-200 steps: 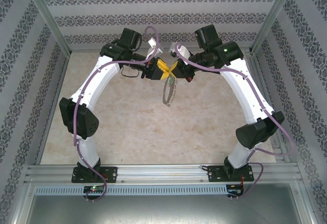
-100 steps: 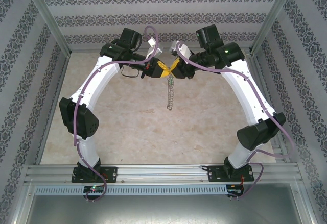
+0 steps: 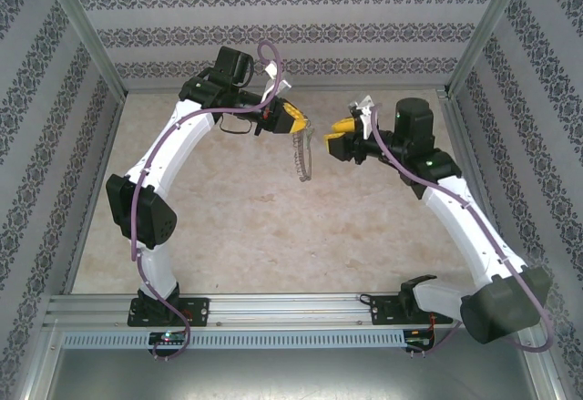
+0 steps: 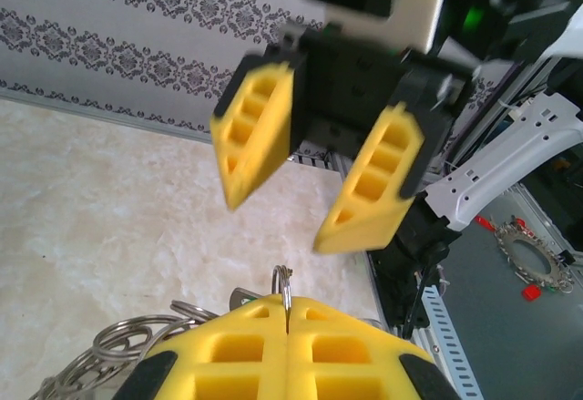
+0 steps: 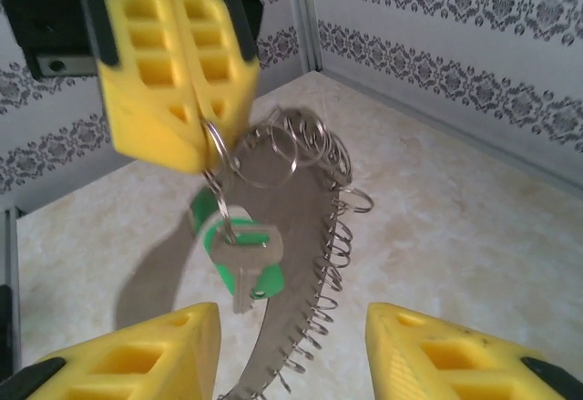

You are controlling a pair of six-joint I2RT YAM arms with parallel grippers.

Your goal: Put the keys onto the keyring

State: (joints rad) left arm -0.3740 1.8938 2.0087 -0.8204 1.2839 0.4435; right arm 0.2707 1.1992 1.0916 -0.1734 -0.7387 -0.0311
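My left gripper (image 3: 298, 125) (image 4: 287, 307) is shut, its yellow fingers (image 5: 173, 72) pinching a small split ring (image 5: 217, 145) at the top of the keyring (image 3: 301, 158). The keyring (image 5: 314, 263), a grey metal band edged with many small wire rings, hangs from that pinch above the table. The key (image 5: 244, 256), with a bright green head and short silvery blade, dangles from the pinched ring beside the band. My right gripper (image 3: 335, 132) (image 5: 291, 364) is open and holds nothing. It stands a short way to the right of the keyring, its fingers (image 4: 373, 190) facing the left gripper.
The beige marble-patterned table (image 3: 237, 218) lies below the hanging ring. Patterned walls (image 3: 291, 35) and metal frame posts (image 3: 86, 35) close in the back and sides. Both arms arch over the middle of the table.
The right gripper has opened, let go and drawn back to the right. The left gripper has shut on the keyring's top, and the ring now hangs from it alone.
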